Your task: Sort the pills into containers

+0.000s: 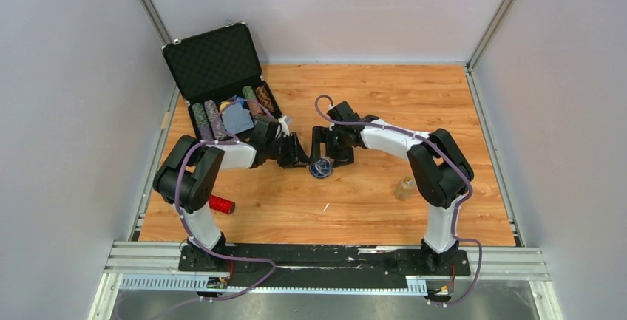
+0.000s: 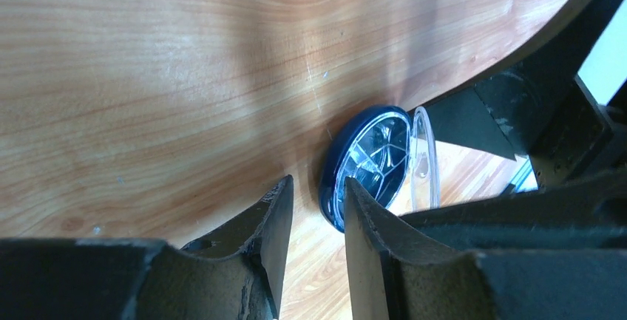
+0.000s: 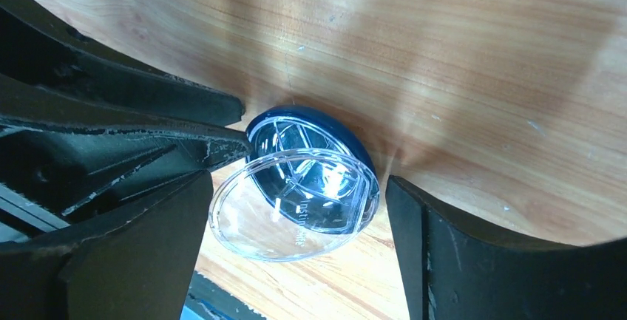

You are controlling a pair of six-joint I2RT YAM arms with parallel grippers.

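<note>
The dish (image 3: 303,143) was right in the thick of it, flat on the counter (image 1: 384,98): blue-rimmed, divided inside, its clear lid (image 3: 281,224) swung up on the hinge. It lay squarely between the fingers of the right claw (image 3: 296,183), which was spread wide and straddled it with nothing grasped. The raised lid leaned back towards that claw's palm.

From the left claw (image 2: 318,183) the dish sat just beyond the fingertips and a touch to the right-hand finger's side. That claw was released too, with a narrow slot of bare wood showing between its fingers. One tip may have been nudging the dark rim. The angle was too tight to be sure.

Being round, the dish offered no long axis. The hinge line was the only direction that mattered, and it ran roughly across the right claw's span.

Both arms were on top of it, though the right was the one truly around it. My read was that the right claw had only to close.

Further out, behind the left claw, stood the open black case (image 1: 214,58). A red cylinder (image 1: 220,204) lay near the left arm's elbow, and a small clear bottle (image 1: 404,187) beside the right arm.
</note>
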